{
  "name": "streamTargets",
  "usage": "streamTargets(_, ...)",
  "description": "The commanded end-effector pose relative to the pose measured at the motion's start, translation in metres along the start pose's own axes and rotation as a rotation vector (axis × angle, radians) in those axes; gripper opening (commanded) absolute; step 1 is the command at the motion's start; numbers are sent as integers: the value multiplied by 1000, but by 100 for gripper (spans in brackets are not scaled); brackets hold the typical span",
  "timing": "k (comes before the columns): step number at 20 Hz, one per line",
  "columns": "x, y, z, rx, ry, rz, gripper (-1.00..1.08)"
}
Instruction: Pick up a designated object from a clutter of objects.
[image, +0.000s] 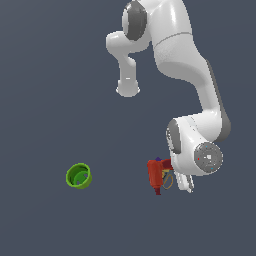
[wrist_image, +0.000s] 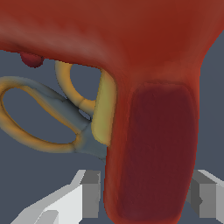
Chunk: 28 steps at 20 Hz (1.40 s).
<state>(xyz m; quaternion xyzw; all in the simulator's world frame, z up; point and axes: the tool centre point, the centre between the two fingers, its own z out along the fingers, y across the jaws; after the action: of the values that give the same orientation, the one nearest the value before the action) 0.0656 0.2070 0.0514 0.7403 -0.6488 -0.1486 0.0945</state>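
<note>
The red drill-shaped tool (image: 154, 175) lies on the dark floor, with a tiny purple cube (image: 158, 159) at its far end and the scissors' tan loops (image: 168, 181) beside it. In the wrist view the drill's body (wrist_image: 131, 39) fills the frame and its dark red handle (wrist_image: 153, 148) stands between my fingers. The scissors (wrist_image: 52, 118) lie just behind the handle. My gripper (wrist_image: 146, 197) is open and straddles the handle. The fingertips (wrist_image: 89, 192) sit very close on either side of it. In the exterior view the gripper (image: 172, 179) is low, against the drill.
A green cup (image: 79, 176) stands apart, well toward the exterior view's left of the pile. The arm's base (image: 128, 89) is at the back. My arm's elbow and wrist (image: 197, 145) hang over the exterior view's right side of the pile.
</note>
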Motion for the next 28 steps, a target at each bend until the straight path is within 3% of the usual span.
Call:
streamTargets(1, -3, 7, -10, 5, -1, -1, -100)
streamTargets(10, -20, 55, -58, 5, -2, -2, -100)
streamTargets(28, -71, 196, -202, 5, 0, -1, -100)
